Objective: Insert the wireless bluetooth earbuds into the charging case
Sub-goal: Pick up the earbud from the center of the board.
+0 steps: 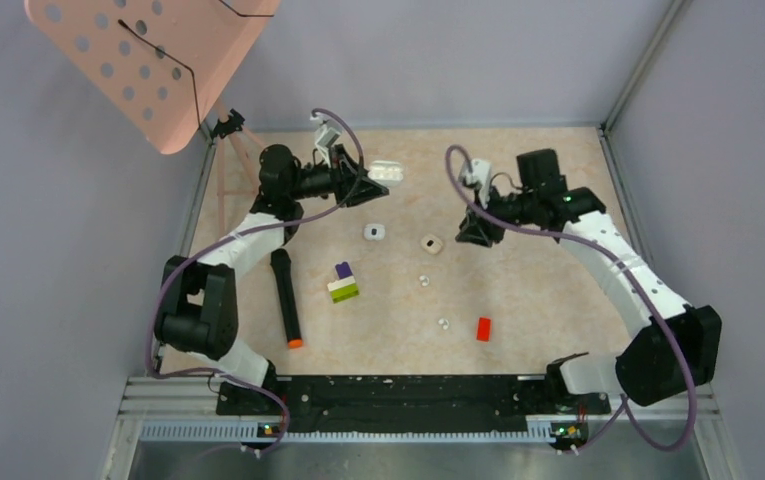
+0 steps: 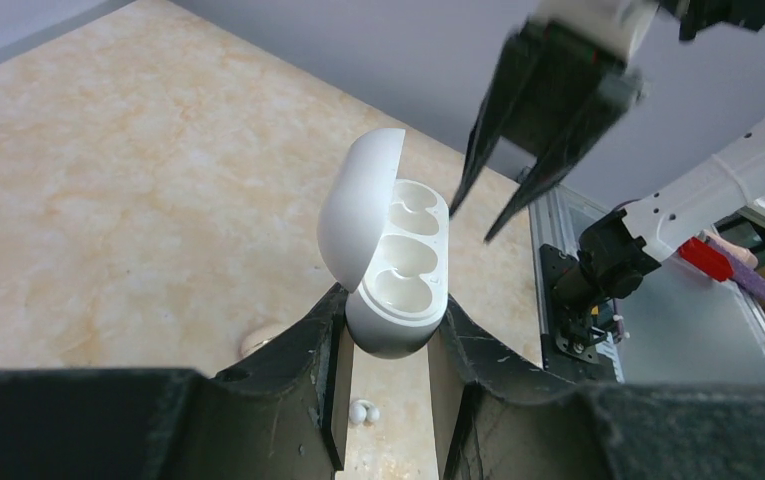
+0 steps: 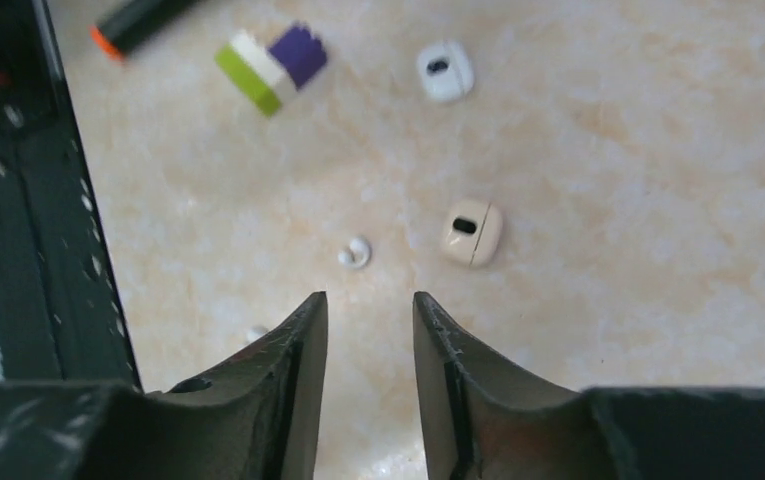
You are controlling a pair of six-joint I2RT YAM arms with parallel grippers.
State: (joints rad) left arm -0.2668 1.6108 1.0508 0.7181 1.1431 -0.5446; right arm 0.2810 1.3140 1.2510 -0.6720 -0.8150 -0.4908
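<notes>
Toward the far edge of the worktop (image 1: 548,300), left of centre and lifted off the surface, the left tool (image 2: 390,305) is clamped on the charging case (image 2: 403,265). Both fingers press the case's lower body, so the lid (image 2: 358,205) is free to stand open. The case is tipped so its two wells face the right arm, and both wells look empty. It reads as a presenting hold: one arm acts as a fixture, leaving the other free to pick & load.

The right tool (image 3: 368,300) is parted a moderate amt w/ nothing between its fingers, pointing down over the mid worktop. The nearest earbud (image 3: 355,253) lies loose just ahead of the fingertips, slightly left of the gap. A beige case (image 3: 471,233) sits just beside that bud, and a white case (image 3: 445,70) lies farther on. A second earbud (image 1: 443,324) lies closer to the arm bases, near the red brick (image 1: 483,328). No bud is in the case yet, so I'd judge the task is at the pick stage.

The next move prob needs the right tool centred over the near bud and brought very low. The bud is tiny and lies flat on the worktop, so it's easy to flick away. The beige case leaves little room on that side. Seating will then need the bud's orientation to match the well.
</notes>
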